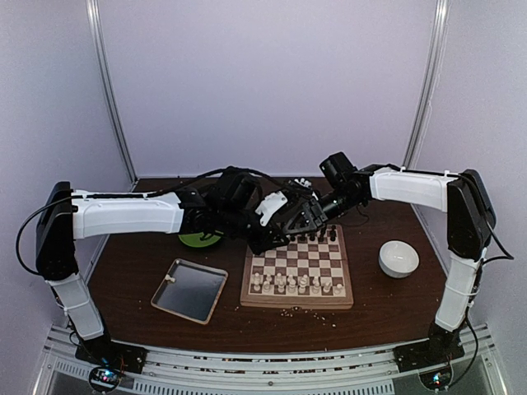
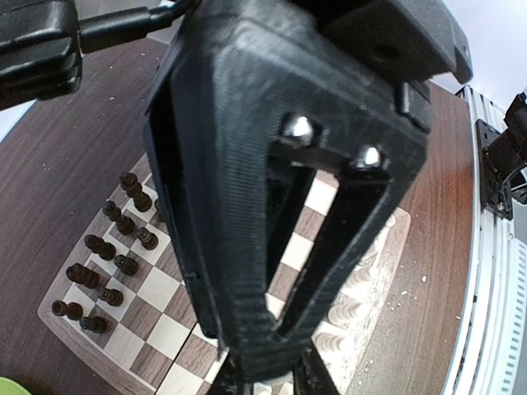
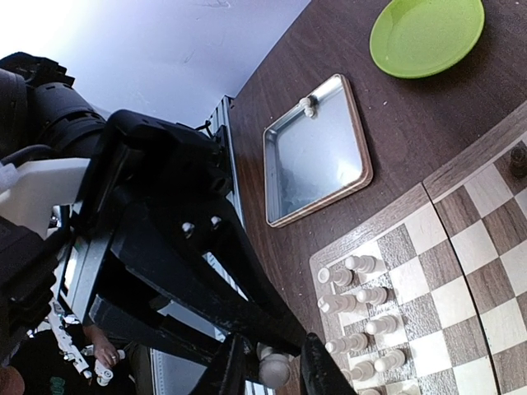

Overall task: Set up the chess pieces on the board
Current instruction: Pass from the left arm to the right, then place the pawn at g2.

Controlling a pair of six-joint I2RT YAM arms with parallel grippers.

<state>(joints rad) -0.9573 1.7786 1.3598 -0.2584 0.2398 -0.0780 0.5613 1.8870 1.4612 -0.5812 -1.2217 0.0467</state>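
Most chess pieces are already standing on the board, near the tabletop's front edge; the right gripper is pinching a white piece; a stray piece is waiting in the tray; the left gripper is almost closed.

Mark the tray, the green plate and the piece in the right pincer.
tray (image 3: 323,164), right wrist view, on its bare floor.
green plate (image 3: 426,34), right wrist view, on its centre.
piece (image 3: 275,368), right wrist view, on its white rounded body.
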